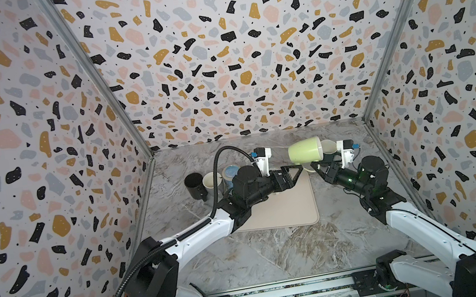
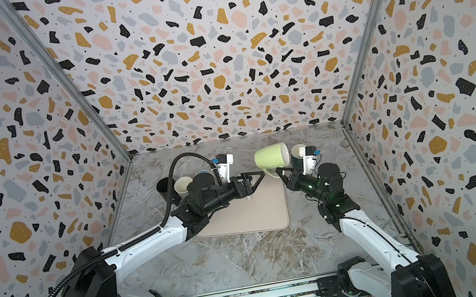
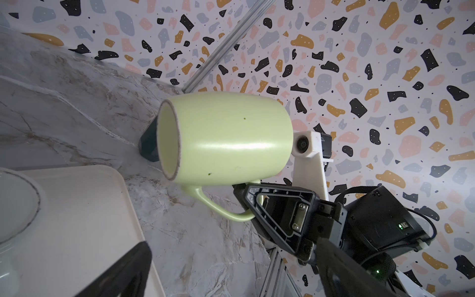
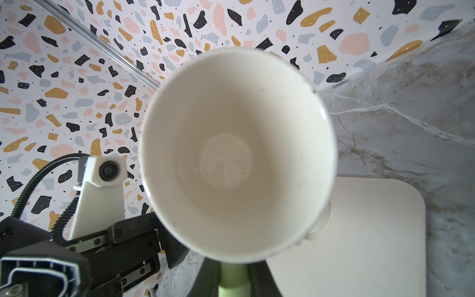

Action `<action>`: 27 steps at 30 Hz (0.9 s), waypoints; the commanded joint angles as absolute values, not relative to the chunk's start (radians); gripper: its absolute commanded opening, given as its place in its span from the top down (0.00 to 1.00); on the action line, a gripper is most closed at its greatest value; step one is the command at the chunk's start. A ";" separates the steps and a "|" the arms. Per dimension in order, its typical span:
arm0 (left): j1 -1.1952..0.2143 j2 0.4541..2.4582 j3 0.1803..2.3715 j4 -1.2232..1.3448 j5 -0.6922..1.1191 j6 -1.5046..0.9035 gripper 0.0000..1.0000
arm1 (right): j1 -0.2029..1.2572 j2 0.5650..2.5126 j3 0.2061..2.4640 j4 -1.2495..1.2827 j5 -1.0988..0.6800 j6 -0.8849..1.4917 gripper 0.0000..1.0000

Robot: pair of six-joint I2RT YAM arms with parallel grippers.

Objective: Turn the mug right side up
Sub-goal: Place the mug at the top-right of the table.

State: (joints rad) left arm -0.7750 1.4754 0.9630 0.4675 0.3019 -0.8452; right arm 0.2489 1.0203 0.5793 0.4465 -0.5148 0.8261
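My right tool (image 1: 314, 165) is clamped on only the handle (image 3: 207, 201) of the mug (image 1: 305, 151), which hangs on its side in the air near the mat's (image 1: 292, 208) far corner, so it could swivel or slip and drop as I turn it, or clip my left tool (image 1: 296, 169), wide open just beside.

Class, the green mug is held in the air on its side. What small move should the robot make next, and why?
Likely turn the right pincer at its wrist so the green mug tips mouth upward. That pincer is shut on the handle, the mug lies sideways in the air with its mouth facing level, and the left pincer stands open, apart from the mug.
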 commanded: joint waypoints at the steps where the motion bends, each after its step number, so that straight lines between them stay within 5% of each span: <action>1: -0.767 1.448 0.970 0.469 0.289 -0.810 0.00 | 0.238 0.969 0.653 0.508 -0.506 0.794 1.00; 19: -0.741 1.382 0.934 0.394 0.232 -0.741 0.00 | 0.206 0.977 0.761 0.267 -0.386 0.641 1.00; 27: -0.726 1.368 0.919 0.368 0.214 -0.711 0.00 | 0.207 1.142 0.972 -0.016 -0.246 0.433 1.00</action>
State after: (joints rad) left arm -0.7357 1.3968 0.9314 0.3573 0.2302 -0.7460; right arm 0.2085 1.1156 0.8764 0.0303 -0.3138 0.5533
